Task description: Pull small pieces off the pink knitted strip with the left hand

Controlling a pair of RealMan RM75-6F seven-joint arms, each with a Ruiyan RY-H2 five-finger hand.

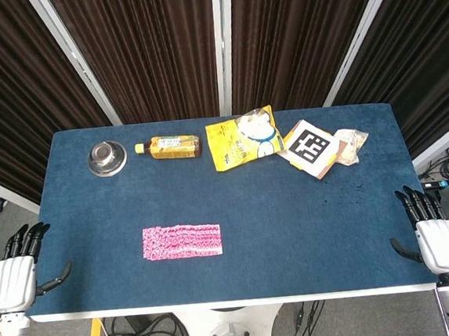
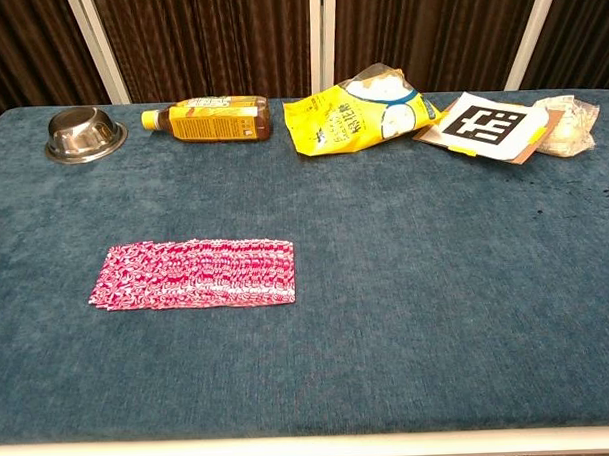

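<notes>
The pink knitted strip [image 1: 182, 242] lies flat on the blue table, left of centre near the front edge; the chest view shows the pink knitted strip [image 2: 194, 274] whole and untouched. My left hand [image 1: 17, 272] hangs off the table's front left corner, fingers straight and apart, holding nothing, well left of the strip. My right hand [image 1: 435, 234] is off the front right corner, likewise open and empty. Neither hand appears in the chest view.
Along the back stand a steel bowl [image 1: 106, 158], a lying tea bottle [image 1: 171, 147], a yellow snack bag [image 1: 243, 137], a card with a black-and-white marker [image 1: 311, 148] and a clear wrapped packet [image 1: 350, 144]. The blue table cloth [image 1: 292, 225] spans the front.
</notes>
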